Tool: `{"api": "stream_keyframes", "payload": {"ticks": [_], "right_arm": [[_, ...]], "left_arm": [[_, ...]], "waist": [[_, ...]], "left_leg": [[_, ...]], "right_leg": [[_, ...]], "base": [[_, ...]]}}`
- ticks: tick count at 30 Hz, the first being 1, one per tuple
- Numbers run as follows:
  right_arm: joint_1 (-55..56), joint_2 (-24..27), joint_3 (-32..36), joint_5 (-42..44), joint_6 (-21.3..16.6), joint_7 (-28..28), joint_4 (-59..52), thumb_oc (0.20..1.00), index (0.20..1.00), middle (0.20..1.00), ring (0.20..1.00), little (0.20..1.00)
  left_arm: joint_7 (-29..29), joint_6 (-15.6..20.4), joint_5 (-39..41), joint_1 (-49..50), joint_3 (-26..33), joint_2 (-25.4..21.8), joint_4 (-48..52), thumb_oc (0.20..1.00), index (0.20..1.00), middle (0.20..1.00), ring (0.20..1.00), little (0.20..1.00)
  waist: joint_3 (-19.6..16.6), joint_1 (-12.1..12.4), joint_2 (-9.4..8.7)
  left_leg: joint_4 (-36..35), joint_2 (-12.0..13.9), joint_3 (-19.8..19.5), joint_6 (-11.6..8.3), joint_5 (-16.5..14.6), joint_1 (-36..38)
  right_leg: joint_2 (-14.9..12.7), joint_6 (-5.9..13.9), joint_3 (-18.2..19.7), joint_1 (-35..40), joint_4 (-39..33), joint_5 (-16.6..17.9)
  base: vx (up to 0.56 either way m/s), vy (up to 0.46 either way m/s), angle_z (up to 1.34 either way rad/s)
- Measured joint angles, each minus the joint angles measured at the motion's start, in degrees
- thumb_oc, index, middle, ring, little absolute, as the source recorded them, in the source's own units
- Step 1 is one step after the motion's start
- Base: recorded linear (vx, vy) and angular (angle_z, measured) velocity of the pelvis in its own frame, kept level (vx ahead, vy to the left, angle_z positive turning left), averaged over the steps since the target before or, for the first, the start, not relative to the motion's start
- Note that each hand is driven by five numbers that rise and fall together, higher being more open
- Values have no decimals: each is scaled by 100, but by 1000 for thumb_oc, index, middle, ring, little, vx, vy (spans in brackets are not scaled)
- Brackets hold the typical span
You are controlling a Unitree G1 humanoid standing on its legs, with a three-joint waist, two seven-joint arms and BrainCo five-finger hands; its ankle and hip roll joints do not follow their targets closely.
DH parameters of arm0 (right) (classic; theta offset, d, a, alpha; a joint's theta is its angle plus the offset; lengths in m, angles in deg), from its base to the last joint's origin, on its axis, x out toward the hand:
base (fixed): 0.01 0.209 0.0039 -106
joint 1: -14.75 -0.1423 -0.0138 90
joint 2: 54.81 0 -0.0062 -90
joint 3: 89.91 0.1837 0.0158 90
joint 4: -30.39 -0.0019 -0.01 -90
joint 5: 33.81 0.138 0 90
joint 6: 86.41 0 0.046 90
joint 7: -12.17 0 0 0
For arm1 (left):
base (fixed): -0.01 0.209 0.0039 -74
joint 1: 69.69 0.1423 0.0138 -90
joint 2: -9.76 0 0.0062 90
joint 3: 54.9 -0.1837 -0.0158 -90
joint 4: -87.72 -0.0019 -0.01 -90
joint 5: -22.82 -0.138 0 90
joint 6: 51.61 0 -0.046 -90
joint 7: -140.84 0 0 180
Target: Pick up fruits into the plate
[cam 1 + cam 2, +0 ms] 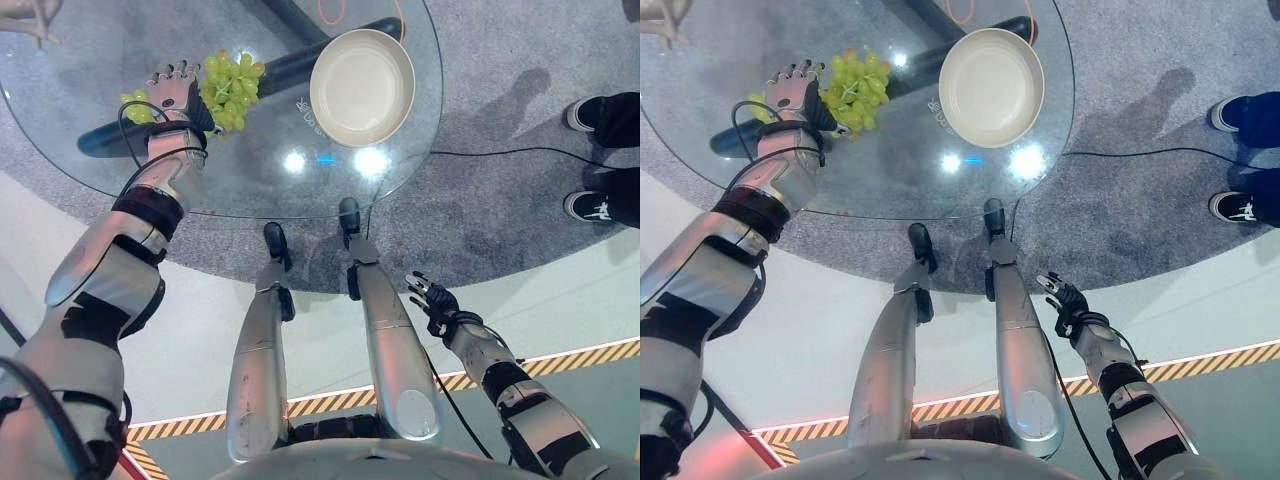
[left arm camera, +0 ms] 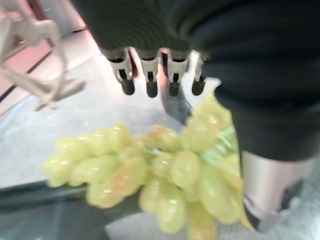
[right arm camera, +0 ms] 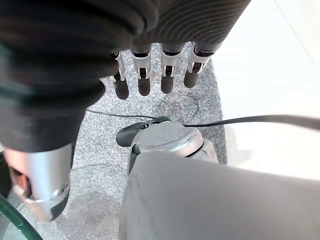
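Your left hand is out over the round glass bench, its fingers fairly straight and its thumb beside the fruit. The bunch of pale green grapes sits against the palm side of that hand. From the left wrist view you see the bunch right under the fingers and touching the thumb, but you cannot tell whether the hand actually has hold of it or merely rests against it.

The grapes are oval and yellow-green, some with a faint amber blush, packed tightly on light green stems. A few more green grapes show on the other side of the hand, toward the bench's left edge. Whether the bunch lies on the glass or is lifted just off it is not clear.

The round cream-coloured plate stands on the same bench to the right of the grapes, apart from them, and holds nothing.

Your right hand hangs low beside the bench, off to the right, with its fingers relaxed and grasping nothing; below it is grey carpet.

A person's dark shoes stand on the carpet at the far right.
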Motion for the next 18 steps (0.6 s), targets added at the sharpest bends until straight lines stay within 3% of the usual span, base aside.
{"api": "stream_keyframes", "payload": {"ticks": [8, 17, 18], "right_arm": [[-39, -1, -29, 389, -98, 114, -350, 1000, 1000, 1000, 1000, 1000], [-62, 0, -66, 580, -162, 114, -440, 1000, 1000, 1000, 1000, 1000], [-67, -1, -72, 580, -163, 115, -440, 1000, 1000, 1000, 1000, 1000]], "left_arm": [[383, -379, -332, -338, -277, 139, -601, 1000, 1000, 1000, 1000, 1000], [606, -383, -568, -406, -497, 193, -985, 1000, 1000, 1000, 1000, 1000], [606, -384, -569, -406, -497, 192, -990, 576, 576, 576, 576, 576]], "waist": [[-32, -136, -99], [-37, -198, -120], [-43, -196, -131]], "left_leg": [[380, 6, 81, 37, -160, -421], [461, 0, 95, 57, -220, -562], [461, 1, 96, 56, -220, -572]], "right_leg": [[13, 3, 111, -357, 148, -3], [7, 11, 133, -454, 145, 4], [9, 11, 136, -466, 145, 4]], "base": [[-8, -3, -4], [-4, 1, -2], [0, 0, 0]]}}
